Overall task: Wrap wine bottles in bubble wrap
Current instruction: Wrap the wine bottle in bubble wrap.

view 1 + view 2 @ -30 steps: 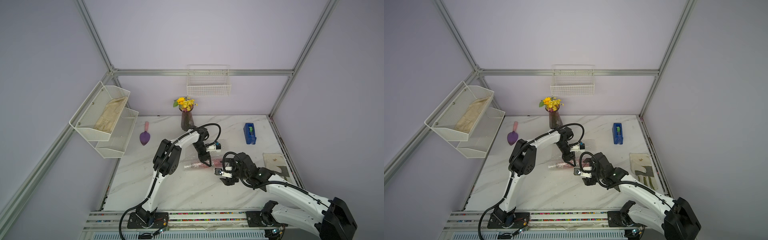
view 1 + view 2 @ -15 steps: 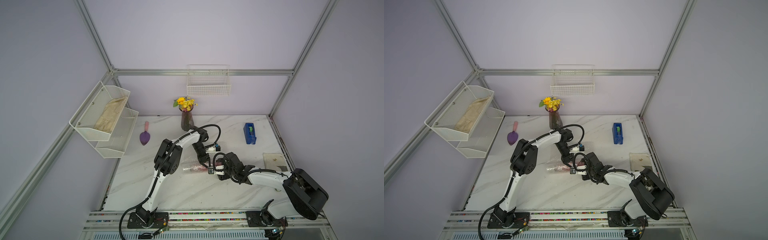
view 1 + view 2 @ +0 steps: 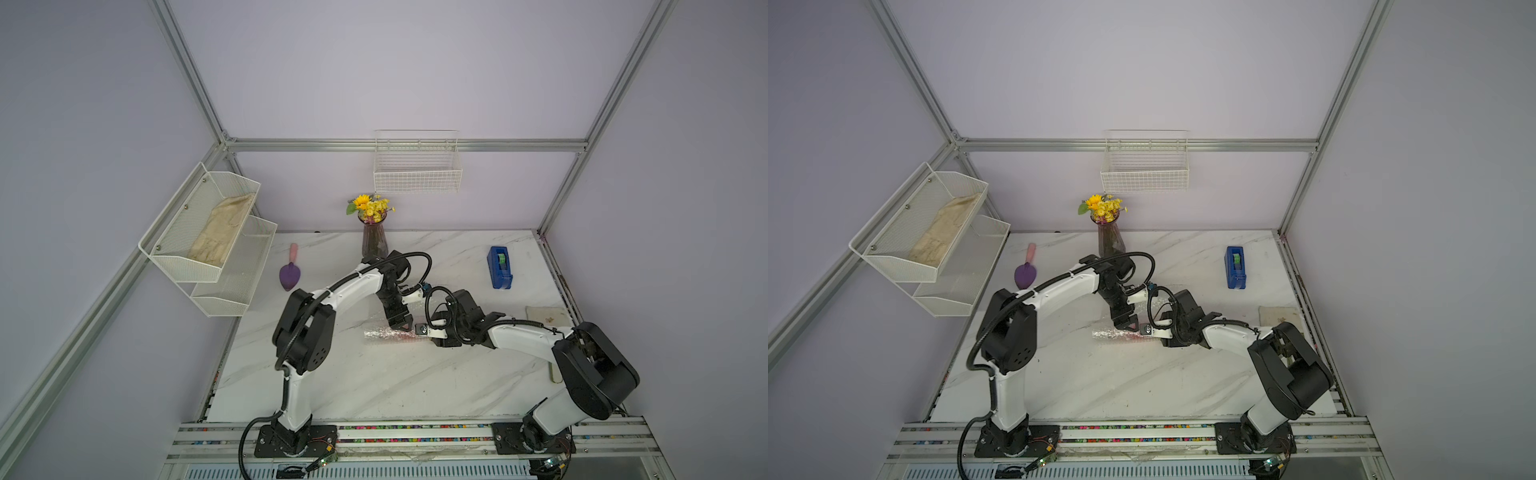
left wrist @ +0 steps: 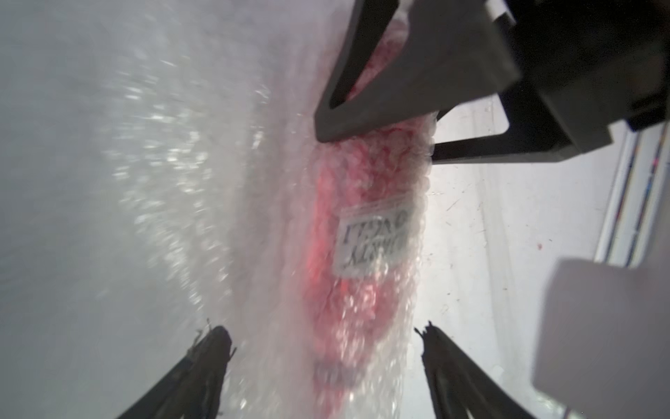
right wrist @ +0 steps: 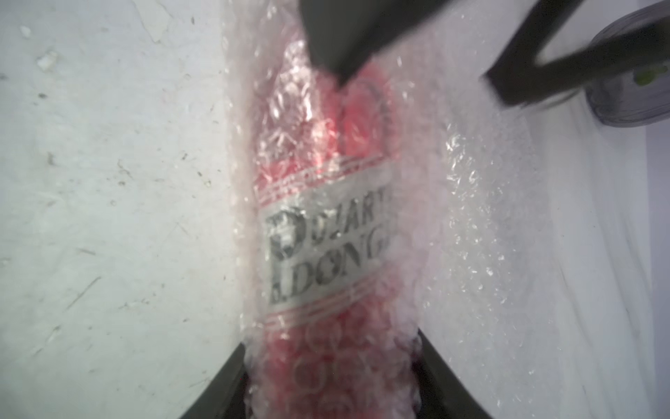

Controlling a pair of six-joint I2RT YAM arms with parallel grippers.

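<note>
- Table (image 3: 374, 386): white marble-look top.
- Wall shelf (image 3: 183, 266): white mesh, two tiers, fixed to the side wall. The upper tier holds a folded beige cloth (image 3: 220, 232).
- Wire basket (image 3: 417, 183): white, hung on the back wall above the table.
- Bubble wrap (image 3: 380, 333): clear sheet, rolled round the bottle, with loose film spreading off one side (image 5: 471, 217).
- Bottle (image 5: 326, 138): lying on its side near the middle of the table, inside the wrap. The red liquid shows through.
- Right gripper (image 5: 330, 341): at one end of the bottle, with its fingers (image 5: 442, 381) against the wrap on both sides, clamping it. One second ago it stood apart from the bottle, nearer the front rail.
- Left gripper (image 4: 324, 328): above the wrapped bottle, over the same spot as a second ago. Its fingers (image 4: 203, 362) are spread apart, one on each side.
- Vase (image 3: 374, 245): dark, upright at the back, holding yellow flowers (image 3: 370, 205).
- Mat (image 3: 544, 316): beige, flat at the right edge.
- Tape dispenser (image 3: 500, 274): blue, holding a green roll (image 3: 502, 258).
- Trowel (image 3: 289, 276): purple blade, pink handle, lying near the shelf.
- Label (image 5: 326, 246): white band on the bottle with dark print. The lower line reads "DONG"; the upper line ends in "ART".
</note>
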